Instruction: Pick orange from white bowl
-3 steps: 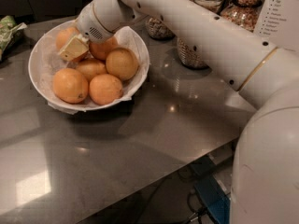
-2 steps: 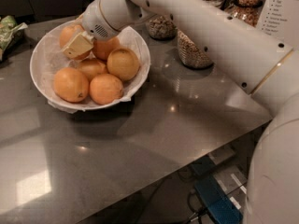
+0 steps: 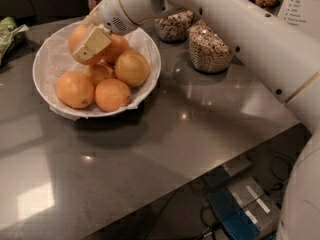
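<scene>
The round, deep-orange, dimple-skinned orange (image 3: 77, 34) sat at the back of the wide, shallow white bowl lined with crinkled paper (image 3: 50, 59), raised a little above the other fruit. The pale two-finger claw (image 3: 89, 45) on the white arm was over the bowl and appeared clamped on this orange. One cream finger lay flat across the near side, while the other was hidden behind the fruit.

By my judgement the orange would handle as a firm, moderately heavy ball. It looked stiff enough to take a solid squeeze, but its skin was smooth and waxy, so it could roll or slip out of a shallow pinch. The best hold would be across its widest part, with the fingers on opposite sides. A grip nearer the top could let the fruit squirt downward.

There were six oranges in all: the held one, one just behind the finger, and four lower in the bowl. Two clear glass jars of brown grain (image 3: 207, 48) stood near the bowl on the grey polished desk (image 3: 175, 134). One green packet (image 3: 10, 31) lay at the desk's left edge.
</scene>
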You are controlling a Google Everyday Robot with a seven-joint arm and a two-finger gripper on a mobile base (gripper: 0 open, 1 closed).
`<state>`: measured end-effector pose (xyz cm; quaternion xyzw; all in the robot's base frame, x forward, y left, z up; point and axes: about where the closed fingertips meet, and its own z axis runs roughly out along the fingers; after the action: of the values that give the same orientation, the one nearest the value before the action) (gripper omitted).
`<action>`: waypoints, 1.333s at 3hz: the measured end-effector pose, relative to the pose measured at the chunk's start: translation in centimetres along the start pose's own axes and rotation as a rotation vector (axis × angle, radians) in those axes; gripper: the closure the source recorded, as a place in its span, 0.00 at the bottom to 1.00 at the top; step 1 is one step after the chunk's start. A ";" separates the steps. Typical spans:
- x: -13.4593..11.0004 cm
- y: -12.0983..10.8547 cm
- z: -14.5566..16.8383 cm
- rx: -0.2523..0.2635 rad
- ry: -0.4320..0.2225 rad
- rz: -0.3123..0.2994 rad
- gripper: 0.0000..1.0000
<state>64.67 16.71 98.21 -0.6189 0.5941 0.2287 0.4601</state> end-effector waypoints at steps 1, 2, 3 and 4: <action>-1.0 -0.4 -1.0 0.008 -0.025 -0.021 1.00; -1.9 -0.6 -2.1 0.019 -0.048 -0.041 1.00; -2.0 0.5 -2.8 -0.011 -0.048 -0.086 1.00; -1.5 2.7 -3.3 -0.071 -0.034 -0.114 1.00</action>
<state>60.93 15.06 100.21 -0.6636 0.5416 0.2337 0.4601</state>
